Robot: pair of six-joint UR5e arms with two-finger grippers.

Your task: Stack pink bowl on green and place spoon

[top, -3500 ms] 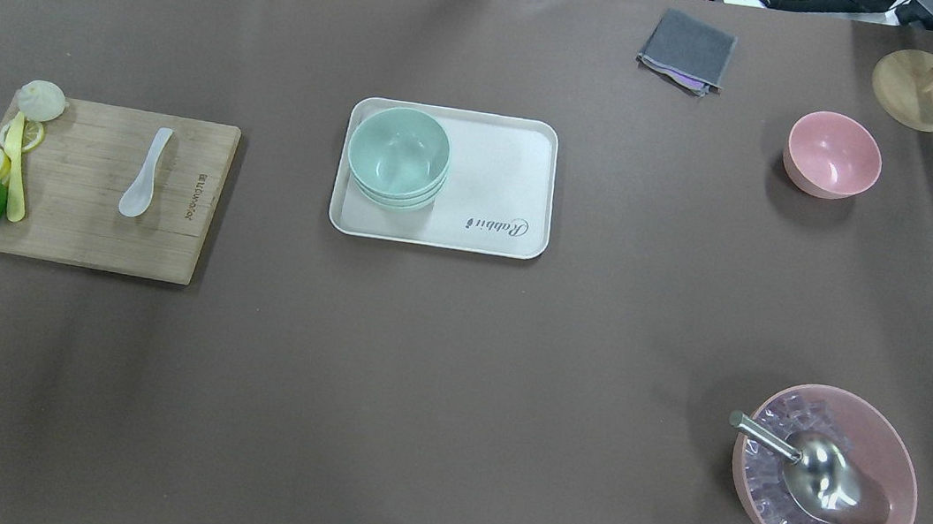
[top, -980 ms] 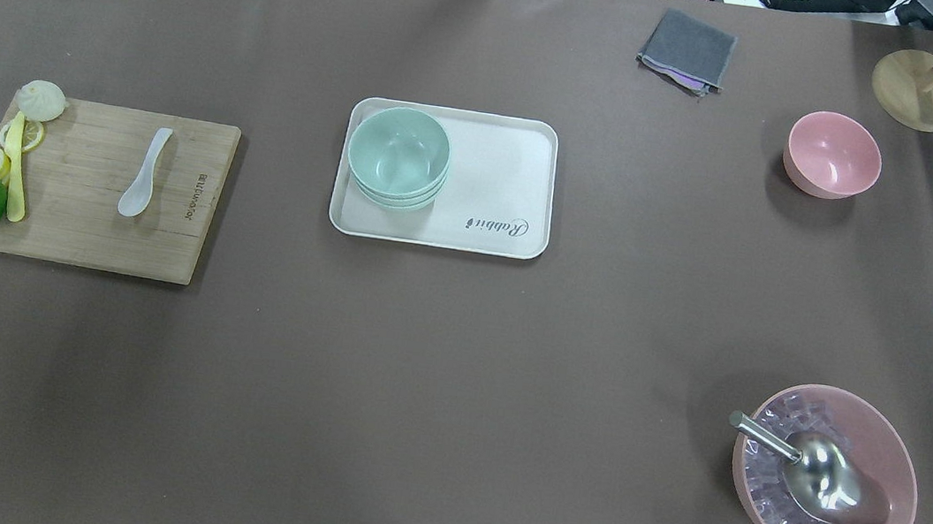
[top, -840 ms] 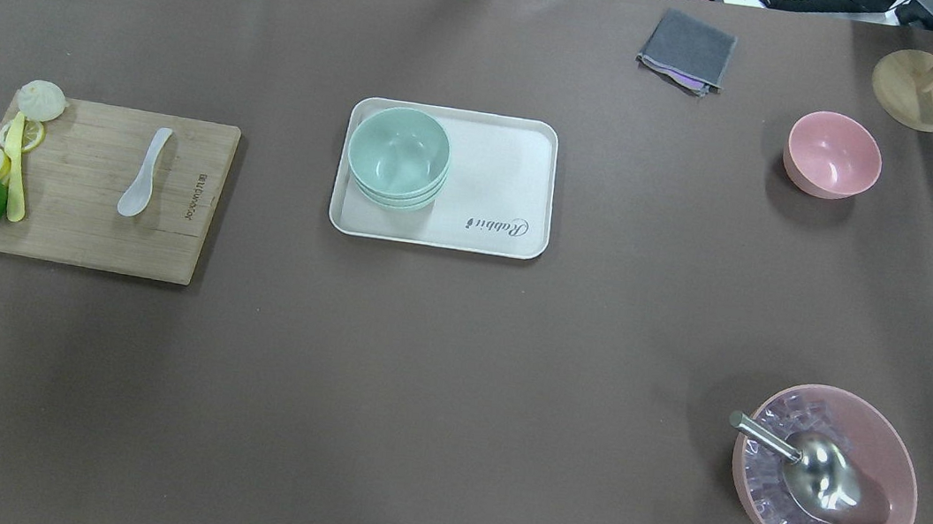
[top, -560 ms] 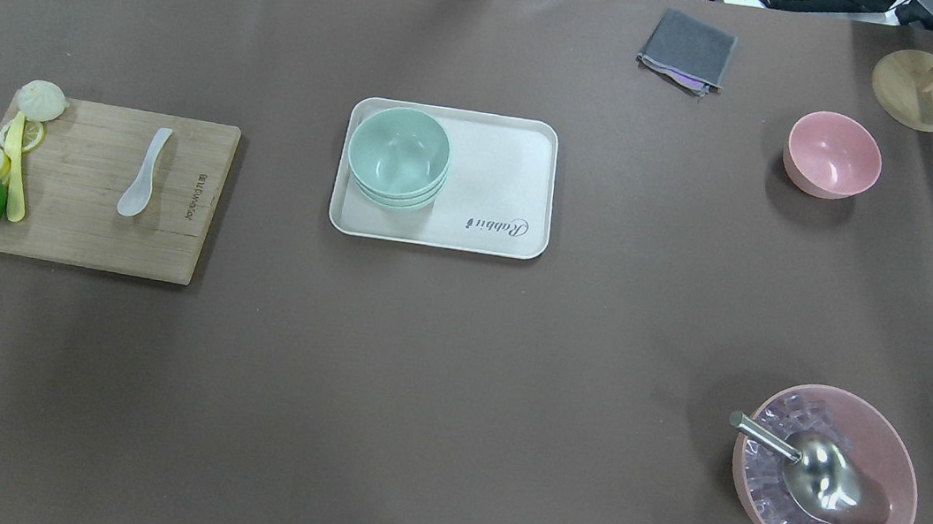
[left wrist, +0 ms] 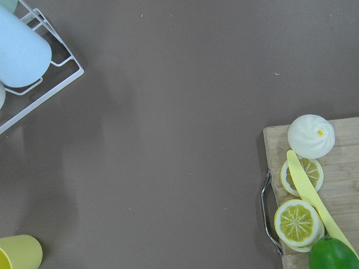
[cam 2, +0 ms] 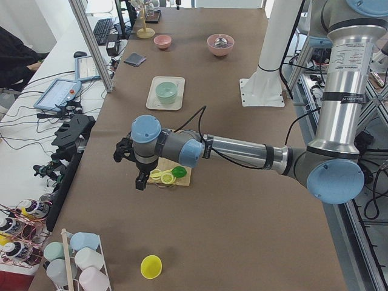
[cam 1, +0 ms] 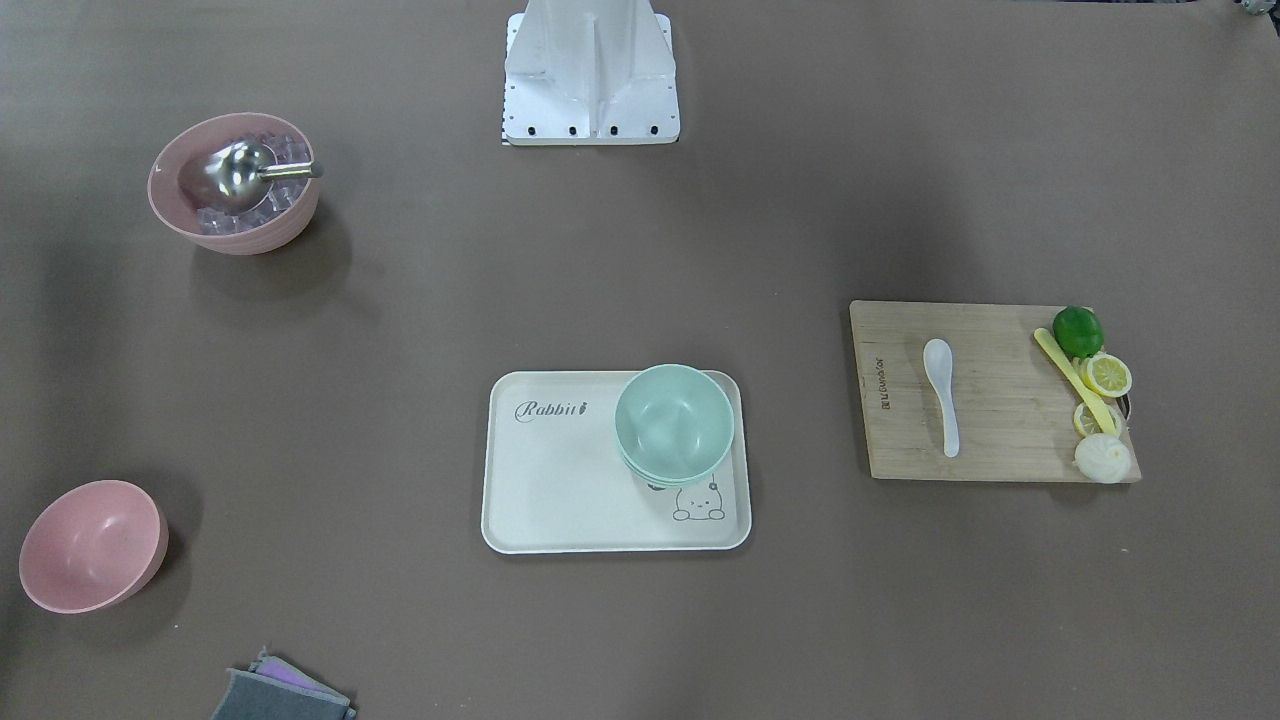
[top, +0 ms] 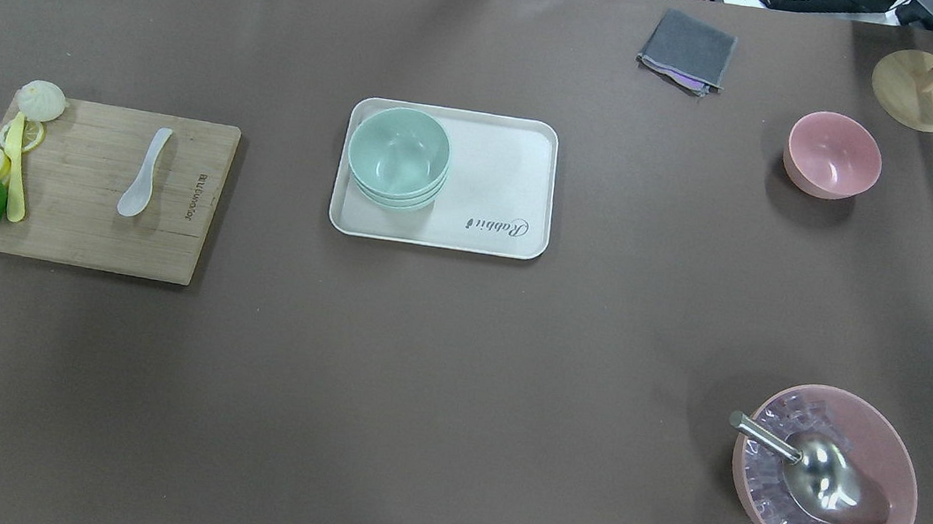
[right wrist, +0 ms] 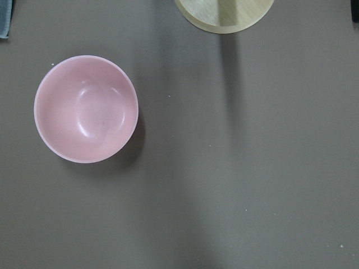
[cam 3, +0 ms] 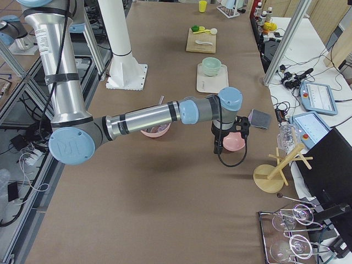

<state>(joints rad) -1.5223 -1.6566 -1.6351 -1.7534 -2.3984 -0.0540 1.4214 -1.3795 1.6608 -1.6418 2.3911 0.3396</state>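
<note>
Wooden board [top: 78, 237] carries the spoon [top: 141, 176]. Cream tray [top: 500, 168] holds nested bowls, green bowl [top: 398, 151] topmost, empty. Big bowl [top: 906, 467] contains clear cubes [top: 765, 495] and a steel scoop [top: 827, 480]. Pink bowl [top: 833, 154] stands empty, well apart from the tray. Left gripper [cam 2: 122, 151], right gripper [cam 3: 242, 126]: jaws' state cannot be told

The pink bowl [top: 834, 154] sits upright, well apart from nested green bowl [top: 398, 151] and spoon [top: 146, 172].

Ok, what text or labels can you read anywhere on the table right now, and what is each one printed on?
"Rabbit", in script, printed on the floor of the cream tray, near one corner.
A brand line along one short edge of the wooden cutting board: too small and blurred to read.
Nothing else on the table carries legible text.
</note>
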